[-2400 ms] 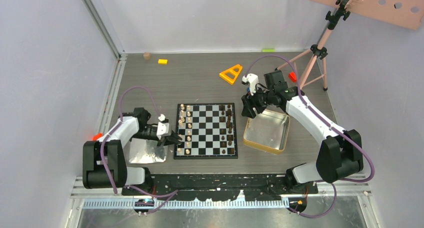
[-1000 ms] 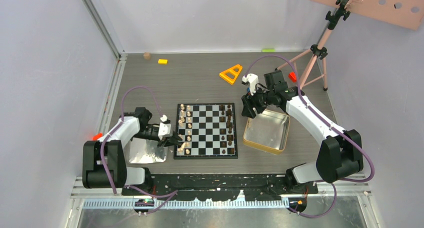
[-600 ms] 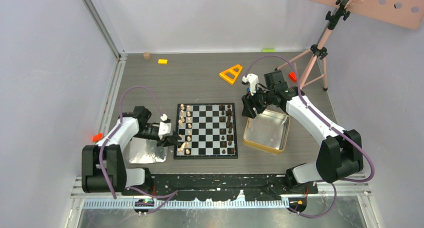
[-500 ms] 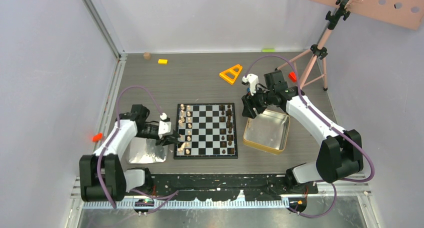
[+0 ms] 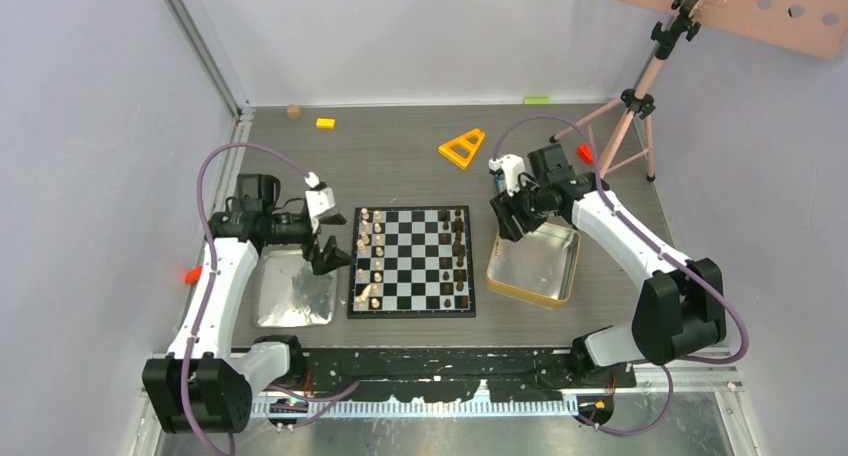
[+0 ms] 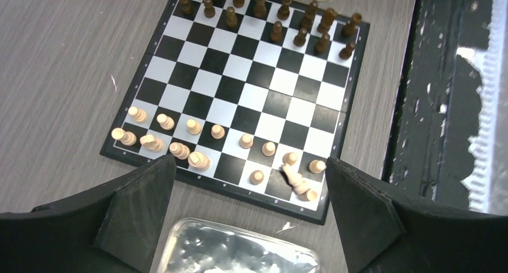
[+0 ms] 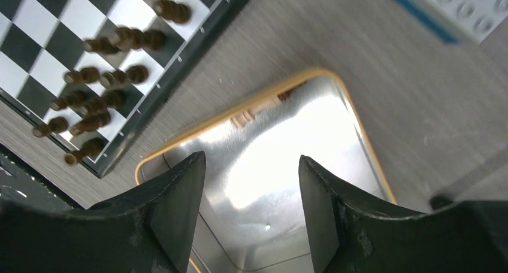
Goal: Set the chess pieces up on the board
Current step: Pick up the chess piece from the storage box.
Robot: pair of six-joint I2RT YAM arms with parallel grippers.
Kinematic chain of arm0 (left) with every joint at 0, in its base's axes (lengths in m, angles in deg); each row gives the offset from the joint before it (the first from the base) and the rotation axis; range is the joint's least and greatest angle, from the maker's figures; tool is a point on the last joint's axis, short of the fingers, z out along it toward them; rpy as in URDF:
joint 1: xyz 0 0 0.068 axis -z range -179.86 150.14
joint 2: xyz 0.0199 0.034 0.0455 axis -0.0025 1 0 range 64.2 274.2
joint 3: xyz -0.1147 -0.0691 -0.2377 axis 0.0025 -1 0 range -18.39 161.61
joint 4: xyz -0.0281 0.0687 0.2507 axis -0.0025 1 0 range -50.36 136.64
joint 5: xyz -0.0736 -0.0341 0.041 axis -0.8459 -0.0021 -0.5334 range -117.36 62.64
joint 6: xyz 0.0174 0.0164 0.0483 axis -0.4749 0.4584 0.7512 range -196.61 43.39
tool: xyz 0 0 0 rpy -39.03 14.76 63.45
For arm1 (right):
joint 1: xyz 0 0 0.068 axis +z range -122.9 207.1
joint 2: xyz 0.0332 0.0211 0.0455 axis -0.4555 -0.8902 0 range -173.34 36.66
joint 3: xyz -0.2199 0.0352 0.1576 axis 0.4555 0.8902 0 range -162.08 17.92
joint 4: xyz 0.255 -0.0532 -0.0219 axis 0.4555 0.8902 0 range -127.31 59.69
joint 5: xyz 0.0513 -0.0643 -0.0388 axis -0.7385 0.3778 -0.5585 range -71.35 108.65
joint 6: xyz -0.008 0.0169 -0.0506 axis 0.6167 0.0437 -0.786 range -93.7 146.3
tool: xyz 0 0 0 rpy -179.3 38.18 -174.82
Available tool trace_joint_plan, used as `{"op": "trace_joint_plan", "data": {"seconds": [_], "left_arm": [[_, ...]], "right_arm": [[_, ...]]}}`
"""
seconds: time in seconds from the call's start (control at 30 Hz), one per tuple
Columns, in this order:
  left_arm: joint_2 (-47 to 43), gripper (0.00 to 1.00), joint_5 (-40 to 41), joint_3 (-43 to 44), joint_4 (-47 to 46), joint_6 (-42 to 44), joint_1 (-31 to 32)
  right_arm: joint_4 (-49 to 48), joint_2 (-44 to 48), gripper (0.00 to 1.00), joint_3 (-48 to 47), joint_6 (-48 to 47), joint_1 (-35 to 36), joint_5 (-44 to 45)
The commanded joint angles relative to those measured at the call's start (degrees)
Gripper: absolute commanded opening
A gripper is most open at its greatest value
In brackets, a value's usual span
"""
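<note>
Both jaws gape empty: the black-and-white checked chessboard (image 6: pixel 239 99) with wooden chess pieces (image 6: pixel 217 131) fills centre frame beyond your left gripper (image 6: pixel 248 168), upper left of your right gripper (image 7: pixel 251 159).

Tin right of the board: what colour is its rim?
Gold rim on the tin, shiny silver inside. Shows best in the right wrist view.

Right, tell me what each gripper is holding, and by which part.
Nothing is held. The left gripper and the right gripper both have their jaws apart, with nothing between them.
</note>
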Motion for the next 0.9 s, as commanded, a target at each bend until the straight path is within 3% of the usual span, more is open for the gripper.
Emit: {"op": "trace_joint_plan", "data": {"seconds": [0.0,0.1,0.2,0.87], "left_arm": [[-0.5,1.0,0.6,3.0,-8.0,-20.3,0.1],[-0.2,1.0,2.4,4.7,-12.8,-29.9,0.1],[-0.3,1.0,4.6,5.7,-14.8,-34.1,0.1],[-0.4,1.0,10.8,4.6,-22.7,-38.8,0.1]], "right_arm": [[2.6,0.9,0.64,3.0,2.8,-0.5,4.0],[2.2,-0.5,0.61,5.0,3.6,-0.5,3.1],[0.3,-1.6,0.59,6.9,4.0,-0.5,2.9],[-14.3,-3.0,0.53,11.6,18.2,-0.5,3.2]]}}
